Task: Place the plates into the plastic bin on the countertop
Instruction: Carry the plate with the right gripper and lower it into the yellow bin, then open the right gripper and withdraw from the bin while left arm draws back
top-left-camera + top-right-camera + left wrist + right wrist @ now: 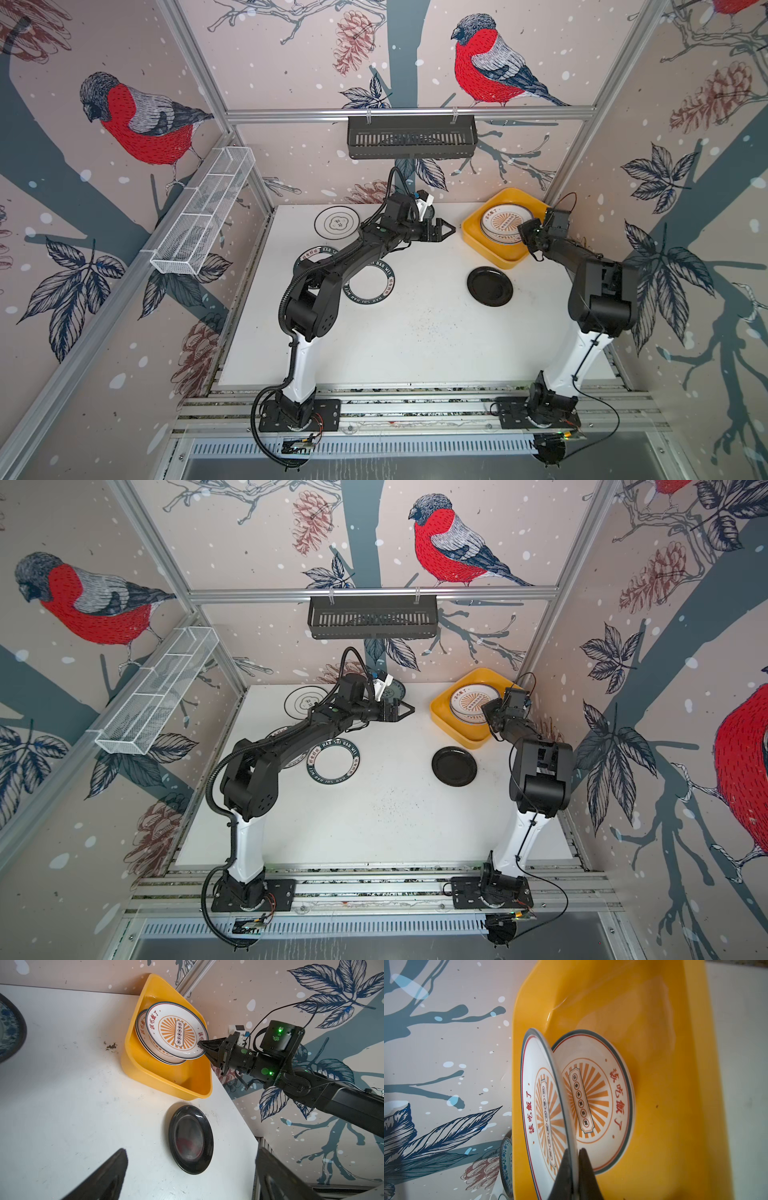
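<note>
2 black arms stand over the white countertop [415,340]. The right gripper [200,1044] is pinched tight on the rim of a sunburst plate [176,1030]. In the right wrist view its fingers [586,1176] sit on either face of that rim, with the plate edge-on between them. The plate is tilted, its gripped side lifted, and it hangs inside the yellow bin [471,239]. Below it, a second sunburst plate [593,1101] lies flat in the bin. Whether a 3rd lies under that one I cannot tell. The bin sits at the far right corner of the countertop, close to the back wall.

The left gripper [448,229] hovers above the far middle of the table, jaws spread wide with nothing between them. It points toward the bin and is clear of it.

5 plates lie out on the countertop:
- The black plate [489,286] sits alone just in front of the bin, not touching it.
- 1 lettered-rim plate [333,761] lies beside the left arm.
- The other lettered-rim plate [304,261] is largely hidden under that arm.
- The thin-rimmed white plate [336,222] rests near the far left corner.
- The teal patterned plate [392,690] lies by the back wall, partly behind the left arm's wrist.
</note>
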Robot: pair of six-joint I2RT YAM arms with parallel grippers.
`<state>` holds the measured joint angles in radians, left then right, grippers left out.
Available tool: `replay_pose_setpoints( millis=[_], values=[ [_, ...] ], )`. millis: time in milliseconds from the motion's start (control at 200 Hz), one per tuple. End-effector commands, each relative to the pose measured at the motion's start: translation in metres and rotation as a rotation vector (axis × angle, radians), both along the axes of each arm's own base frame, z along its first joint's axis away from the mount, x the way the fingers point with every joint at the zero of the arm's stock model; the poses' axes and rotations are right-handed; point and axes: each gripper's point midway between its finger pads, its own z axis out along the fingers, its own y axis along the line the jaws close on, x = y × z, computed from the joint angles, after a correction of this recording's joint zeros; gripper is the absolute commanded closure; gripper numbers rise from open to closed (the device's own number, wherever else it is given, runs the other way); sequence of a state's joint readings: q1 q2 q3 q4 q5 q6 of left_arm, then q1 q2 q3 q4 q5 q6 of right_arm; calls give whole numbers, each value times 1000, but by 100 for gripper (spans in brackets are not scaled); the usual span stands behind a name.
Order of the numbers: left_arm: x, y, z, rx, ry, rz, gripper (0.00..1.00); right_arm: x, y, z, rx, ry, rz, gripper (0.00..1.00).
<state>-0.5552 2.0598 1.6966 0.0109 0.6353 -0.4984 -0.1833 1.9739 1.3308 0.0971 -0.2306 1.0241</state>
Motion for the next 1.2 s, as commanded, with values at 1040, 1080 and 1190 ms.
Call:
replay_pose_setpoints(
  millis=[1040,1080,1190],
  values=[
    [30,51,0,67,-6,173,4,16,-11,-19,-205,127,-33,19],
    [31,52,0,76,-9,178,4,17,-12,-16,-217,128,-34,18],
    [34,59,1,85,-14,203,4,19,-9,-8,-243,123,-32,13]
  ],
)
